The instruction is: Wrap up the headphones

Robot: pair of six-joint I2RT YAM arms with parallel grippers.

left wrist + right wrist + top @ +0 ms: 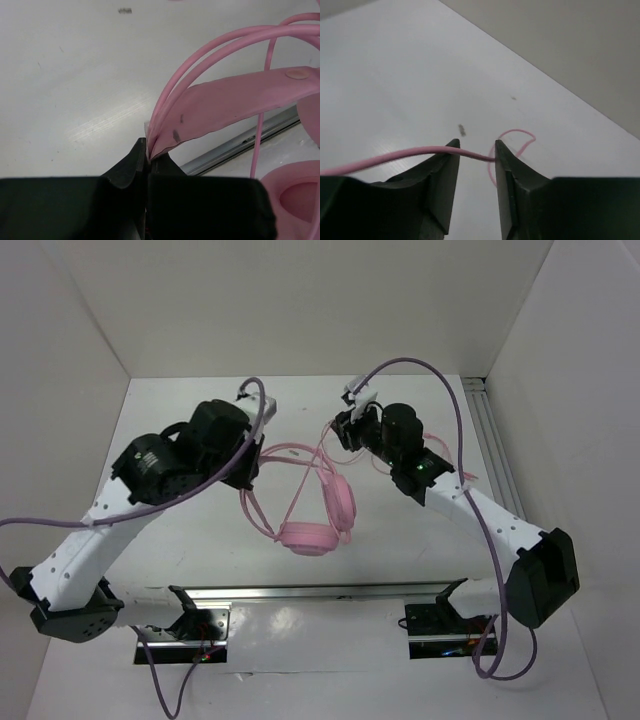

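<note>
Two ear cups of the headphones (310, 537) hang above the white table (200, 550), midway between the arms. Left gripper (148, 156) clenched on the headband's thin bands. Right gripper (476, 150) jaws parted; pink cable (380, 159) crosses the gap, touching one finger, not pinched.

From above, the left tool (147, 154) sits hidden under a black wrist housing (215, 430), which covers one end of the pink over-ear headphones (310, 537). In the left wrist view the headband's end disappears between the pressed-together black fingers (127, 167), and the round padded ear cup (295, 195) is cut by the right and bottom edges. In the right wrist view the thin pink cable (395, 155) leaves by the left edge; at the right tool (475, 146) it passes behind one finger, and the small dark mark (462, 131) is too blurred to identify
</note>
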